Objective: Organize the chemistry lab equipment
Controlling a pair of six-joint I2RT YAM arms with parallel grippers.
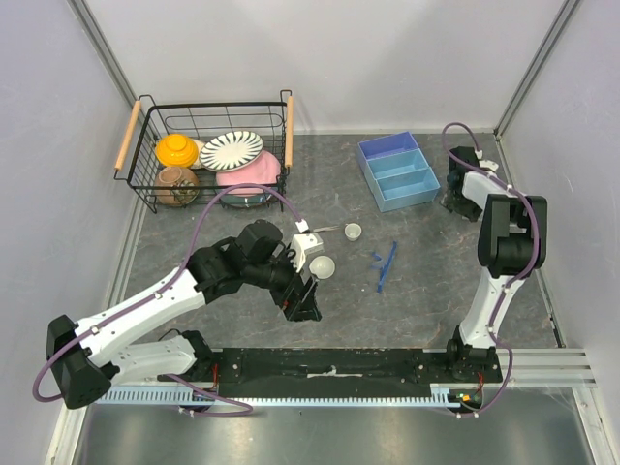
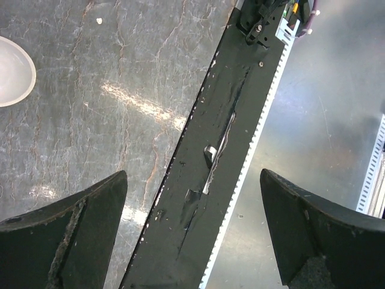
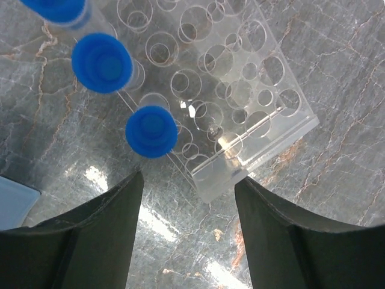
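Note:
My left gripper (image 1: 302,302) hangs open and empty near the front rail; in the left wrist view (image 2: 192,180) its jaws straddle the black rail. The white dome-shaped dish (image 1: 322,266) lies just behind it and shows at the left edge of the left wrist view (image 2: 12,71). The tiny white cup (image 1: 353,232) and thin metal spatula (image 1: 329,229) lie further back. Blue stick tools (image 1: 385,263) lie mid-table. My right gripper (image 1: 453,201) is open (image 3: 187,180) just above the near corner of the clear tube rack (image 3: 240,90), which holds three blue-capped tubes (image 3: 151,131).
A blue three-compartment tray (image 1: 397,170) stands at the back, left of the right gripper. A black wire basket (image 1: 155,199) with wooden handles holds striped, pink and orange crockery at the back left. The black rail (image 2: 222,120) runs along the near edge.

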